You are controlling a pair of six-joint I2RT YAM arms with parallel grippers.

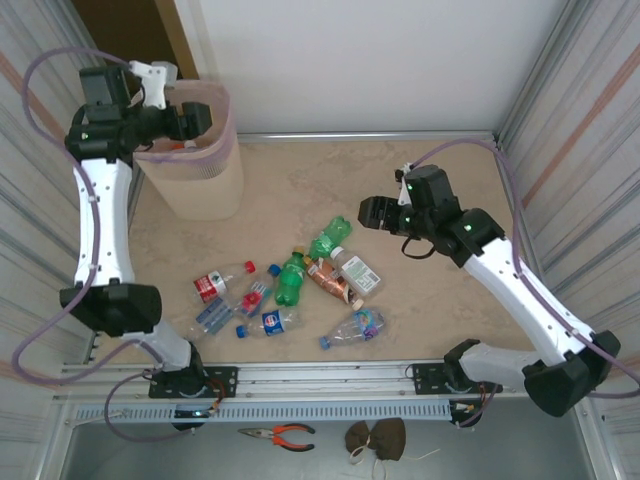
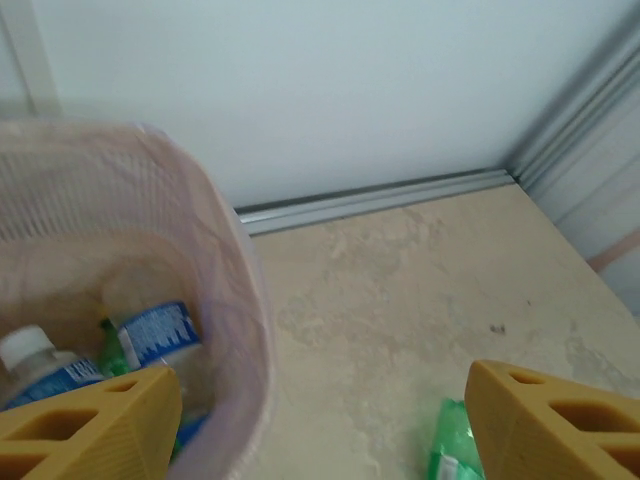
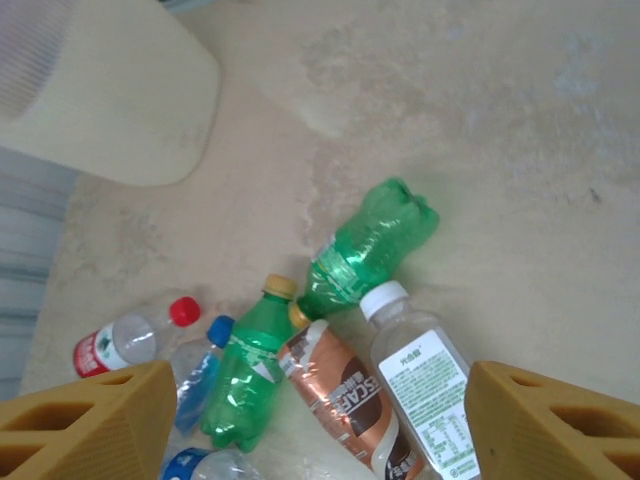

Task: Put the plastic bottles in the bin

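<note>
The pale pink bin point(image 1: 200, 175) stands at the back left of the table. My left gripper point(image 1: 197, 118) hangs open over its rim with nothing between the fingers. In the left wrist view the bin point(image 2: 235, 300) holds several bottles point(image 2: 150, 335), and my left gripper point(image 2: 320, 405) straddles its right edge. My right gripper point(image 1: 370, 212) is open above the loose bottles point(image 1: 290, 285) in the middle of the table. Below my right gripper point(image 3: 320, 410) lie two green bottles point(image 3: 370, 250), a copper-labelled one point(image 3: 345, 395), a clear white-capped one point(image 3: 425, 385) and a red-capped one point(image 3: 125, 340).
Striped curtains close in the table on the left point(image 1: 30, 200) and right point(image 1: 590, 150). A rail point(image 1: 330, 378) with the arm bases runs along the near edge. Orange-handled pliers point(image 1: 280, 435) and a dark cloth point(image 1: 377, 437) lie in front of it.
</note>
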